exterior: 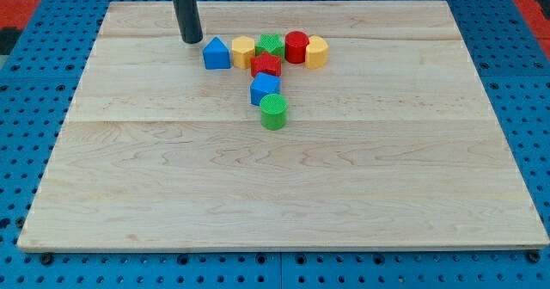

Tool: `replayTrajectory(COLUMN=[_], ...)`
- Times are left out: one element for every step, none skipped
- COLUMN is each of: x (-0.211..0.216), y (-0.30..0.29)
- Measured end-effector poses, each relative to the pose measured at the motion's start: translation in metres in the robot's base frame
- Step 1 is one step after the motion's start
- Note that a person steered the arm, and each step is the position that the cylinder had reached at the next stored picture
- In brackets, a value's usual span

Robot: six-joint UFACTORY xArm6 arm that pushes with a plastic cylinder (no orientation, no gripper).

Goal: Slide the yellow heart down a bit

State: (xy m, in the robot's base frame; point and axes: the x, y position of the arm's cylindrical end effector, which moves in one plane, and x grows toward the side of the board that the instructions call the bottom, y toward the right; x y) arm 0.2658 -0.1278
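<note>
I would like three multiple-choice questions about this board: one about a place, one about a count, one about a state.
1. Where is my tip relative to the blocks?
A. at the view's bottom right of them
B. at the view's top left of them, near the blue block
C. in the middle of them

2. How many yellow blocks lie on the board?
A. one
B. two
C. four

3. Is my tip touching the right yellow block?
A. yes
B. no, other blocks lie between
C. it is lifting it

Answers: 1 B, the rod ends just left of the blue block. 2 B, the left yellow block and the right one. 3 B, the row separates them.
</note>
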Motion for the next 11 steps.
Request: replayTrajectory(x=[-0.014, -0.014, -0.015, -0.017, -0.017, -0.015, -0.012, -0.001, 0.012, 0.012, 0.026], y=[0.013, 0.044, 0.087, 0.119, 0.143, 0.162, 0.168, 0.172, 0.186, 0.208, 0.211])
